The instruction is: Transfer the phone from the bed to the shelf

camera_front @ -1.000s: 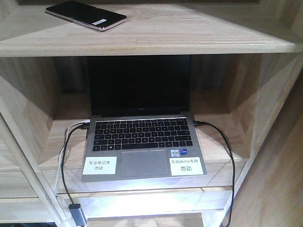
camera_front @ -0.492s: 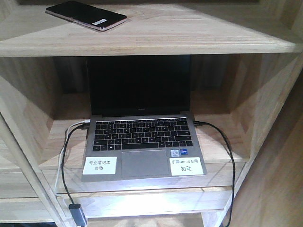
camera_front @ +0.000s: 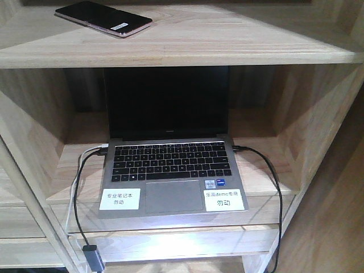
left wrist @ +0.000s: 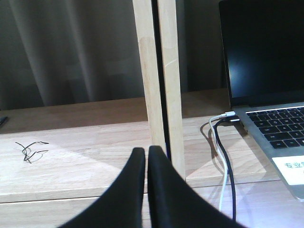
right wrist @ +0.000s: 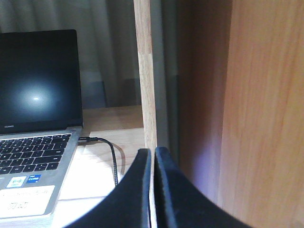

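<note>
A: The phone (camera_front: 103,18) lies flat on the top board of the shelf (camera_front: 239,45), screen up, toward the board's left side and angled across it. Nothing touches it, and no bed is in any view.

B: So the job looks finished?

A: By my reading, yes: the phone rests on the shelf, free of either arm. It lies well in from the front edge, which I judge a safe spot, unlikely to slide off.

B: And the tools?

A: The left tool (left wrist: 146,156) has its fingers pressed together with nothing between them, pointing at an upright post beside the laptop (camera_front: 170,165). The right tool (right wrist: 153,159) is likewise closed and empty, facing the post at the laptop's other side. Both sit low, at the laptop's level, below the phone's board.

B: Why down there?

A: Probably parked clear of the phone so as not to nudge it. The laptop stays open in the compartment beneath, its cables (camera_front: 267,165) trailing off both sides.
</note>
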